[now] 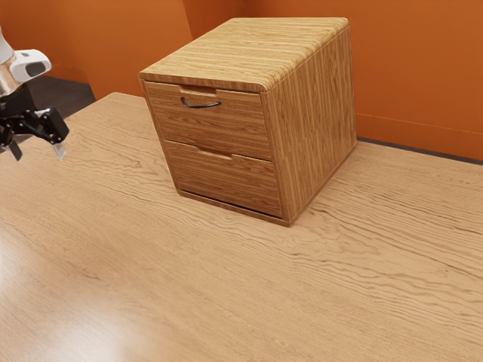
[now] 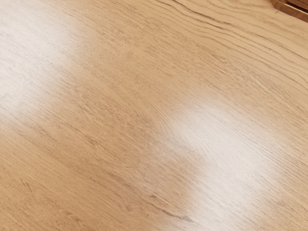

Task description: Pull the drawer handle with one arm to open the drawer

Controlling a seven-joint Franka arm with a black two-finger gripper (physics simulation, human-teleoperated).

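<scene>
A wooden cabinet [image 1: 256, 105] with two drawers stands on the table toward the back. The upper drawer [image 1: 207, 117] carries a dark curved handle [image 1: 199, 104] near its top edge, and its front sits flush with the cabinet. The lower drawer [image 1: 223, 177] is flush too. My gripper [image 1: 36, 151] hangs at the exterior view's far left, well away from the handle and a little lower than it, fingers spread apart with nothing between them. A corner of the cabinet's base [image 2: 292, 6] shows in the wrist view, beyond bare tabletop.
The wooden table [image 1: 226, 286] stretches wide in front of and beside the cabinet. Orange walls [image 1: 423, 60] close the back, with a dark floor strip [image 1: 64, 92] behind the table at the exterior view's left.
</scene>
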